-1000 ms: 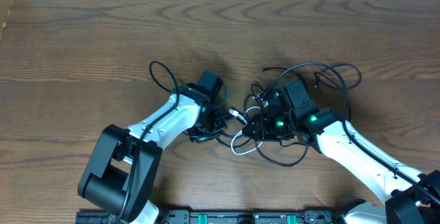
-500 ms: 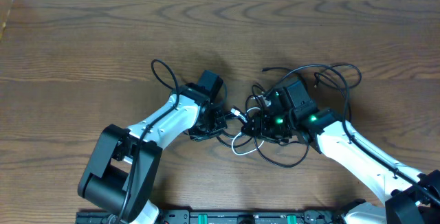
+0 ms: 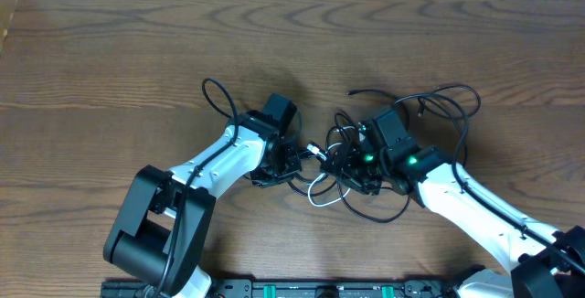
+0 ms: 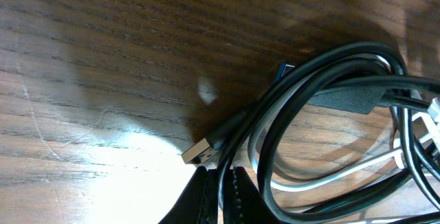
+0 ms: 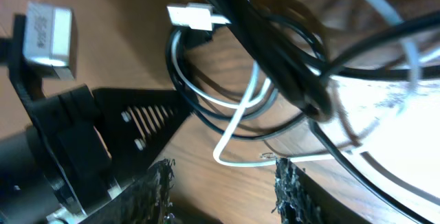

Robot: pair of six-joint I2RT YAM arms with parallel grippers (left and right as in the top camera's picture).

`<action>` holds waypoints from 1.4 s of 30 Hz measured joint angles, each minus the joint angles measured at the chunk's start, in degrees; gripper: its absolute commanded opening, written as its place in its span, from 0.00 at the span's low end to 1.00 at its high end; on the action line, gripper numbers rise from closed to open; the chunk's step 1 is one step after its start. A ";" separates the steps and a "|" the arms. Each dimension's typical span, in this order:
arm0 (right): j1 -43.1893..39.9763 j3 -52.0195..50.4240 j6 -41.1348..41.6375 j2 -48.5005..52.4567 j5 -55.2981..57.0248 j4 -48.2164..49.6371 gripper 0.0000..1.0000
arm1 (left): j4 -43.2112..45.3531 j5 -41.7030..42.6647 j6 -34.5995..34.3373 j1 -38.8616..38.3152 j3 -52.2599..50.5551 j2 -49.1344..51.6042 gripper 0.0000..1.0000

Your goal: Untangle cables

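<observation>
At the near edge of the wooden table (image 3: 137, 42), two white arms come in from either side and meet near the middle. The left gripper (image 4: 221, 198) is clamped tight on a black cable (image 4: 221, 174), which runs up from between its ribbed fingertips (image 4: 205, 195). Just beyond them, the left wrist view shows a metal USB plug (image 4: 198, 151) on a black cord lying on the wood. Past it, several black strands curve together with a white cable (image 4: 256, 152) threaded among them.

The right gripper (image 5: 223, 189) faces the left one at close range. Its jaws stand apart with the white cable showing between their tips, but it grips nothing. Ahead of it the white cable bends into a narrow loop on the table, crossed by black strands. Farther on, a white plug (image 5: 191, 16) sticks out of the knot. The left gripper's black body fills the left side of this view.

From overhead, the tangle of cables (image 3: 322, 152) lies between and under the two grippers, near the table's centre. The white loop pokes out on its near side. On the far side, thin black loops spread to the right behind the right gripper, and one loose black end points left, well short of the table's far edge.
</observation>
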 measured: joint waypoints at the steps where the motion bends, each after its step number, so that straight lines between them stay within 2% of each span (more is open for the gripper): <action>1: 0.20 -0.11 0.48 0.00 0.28 0.42 0.46 | 0.00 0.00 0.11 0.00 0.00 0.00 0.08; 5: 2.45 -0.31 3.89 0.00 3.21 2.40 0.41 | 0.00 -0.02 0.37 0.00 0.00 0.00 0.08; 9: 4.00 -0.31 6.82 0.50 5.86 2.64 0.40 | 0.00 0.00 0.63 0.00 0.00 0.00 0.08; 14: 4.94 -0.31 9.81 4.61 7.37 5.55 0.37 | 0.00 -0.02 0.81 0.00 0.00 0.00 0.08; 15: 5.01 -0.31 10.10 6.01 7.56 6.69 0.33 | 0.00 -0.02 0.81 0.00 0.00 0.00 0.08; 16: 5.05 -0.33 10.38 7.28 7.61 8.00 0.21 | 0.02 -0.02 0.81 0.00 0.00 0.00 0.08; 17: 5.07 -0.35 10.21 8.63 7.54 9.44 0.01 | 0.00 0.00 0.83 0.00 0.00 0.00 0.08; 21: 5.07 -0.55 10.12 12.11 7.48 12.94 0.01 | 0.02 -0.02 0.83 0.00 0.00 0.00 0.08; 26: 3.61 -0.96 6.71 11.43 3.69 18.82 0.01 | 0.00 -0.63 0.85 0.00 0.00 0.00 0.07; 28: 1.79 -0.96 4.26 8.59 1.57 19.93 0.01 | -0.02 -1.29 0.87 0.00 0.00 0.00 0.08; 37: -7.54 -0.96 -15.30 -16.26 -6.64 19.08 0.01 | -0.22 -1.79 0.96 0.00 0.00 0.00 0.08; 42: -11.69 -0.96 -19.41 -27.19 -7.89 19.15 0.01 | -0.26 -3.26 0.98 0.00 0.00 0.00 0.08</action>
